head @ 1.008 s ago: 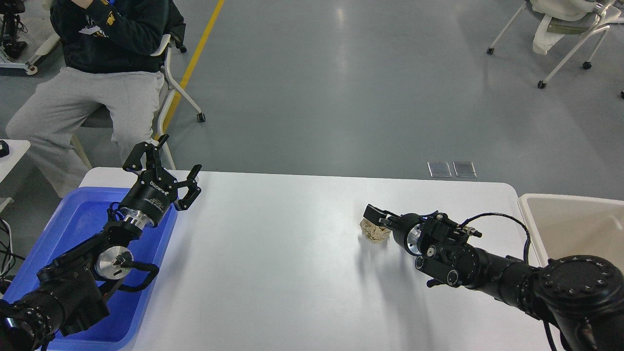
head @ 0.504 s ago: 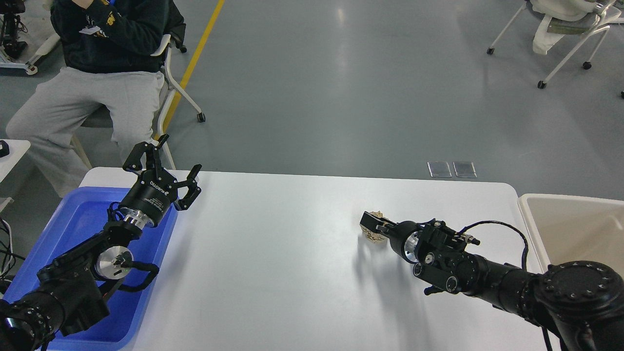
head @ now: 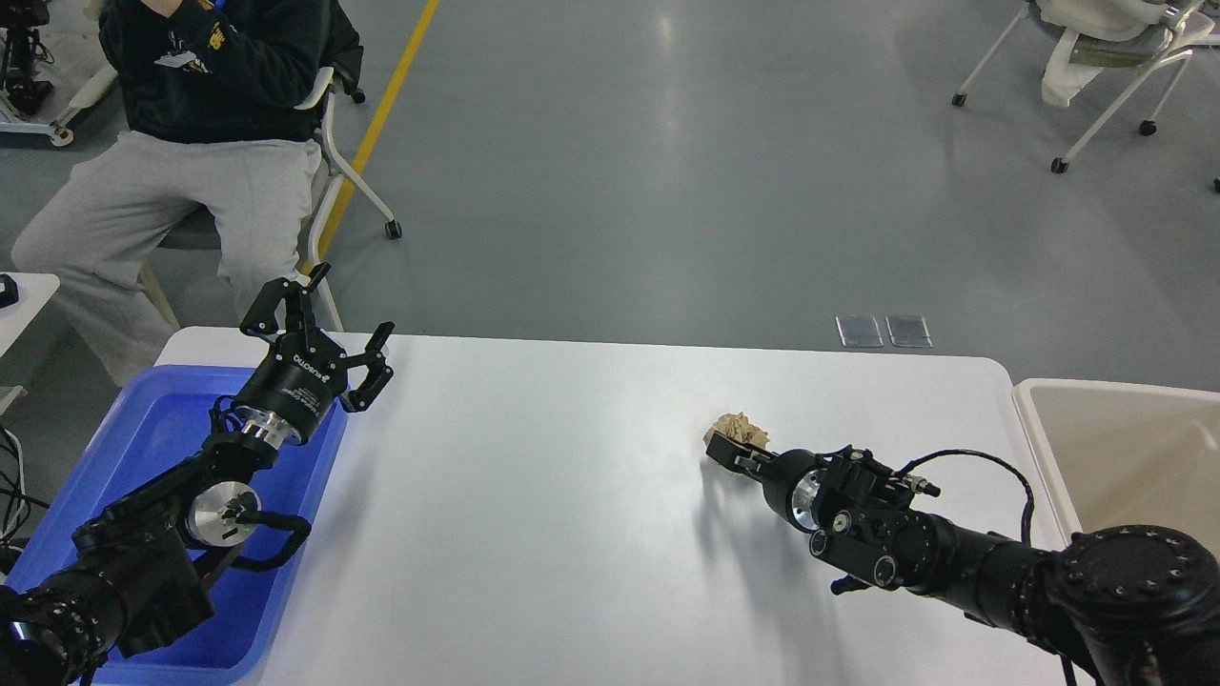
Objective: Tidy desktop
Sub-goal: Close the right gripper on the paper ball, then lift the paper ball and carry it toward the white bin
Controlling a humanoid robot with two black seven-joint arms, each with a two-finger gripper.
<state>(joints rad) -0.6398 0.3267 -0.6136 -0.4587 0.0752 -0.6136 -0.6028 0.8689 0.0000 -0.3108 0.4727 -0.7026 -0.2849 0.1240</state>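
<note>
A wide white bench (head: 534, 514), the desktop to be tidied, fills the lower half of the head view. It carries one loose item: a small crumpled ball of tan paper (head: 736, 426), lying right of centre toward the far edge.

The right arm enters from the lower right corner and reaches toward ten o'clock. The right gripper (head: 729, 450) sits at the paper ball's near side, so the ball lies just beyond its tip, at roughly twelve o'clock from it. The gripper is seen from the side, and whether its fingers are apart or already pinching the paper cannot be told. The ball is roughly round, with no clear long axis.

The left arm rises from the lower left over a blue plastic tray (head: 143, 419) at the bench's left end. The left gripper (head: 334, 333) hangs in the air above the tray's far right corner, fingers spread wide and holding nothing. The paper lies far off at its three o'clock, so the right arm is much the nearer.

A beige-white tub (head: 1039, 429) stands past the bench's right edge, at about three o'clock from the paper, likely where it belongs.

A seated person in grey trousers (head: 162, 210) is behind the bench, upper left.
</note>
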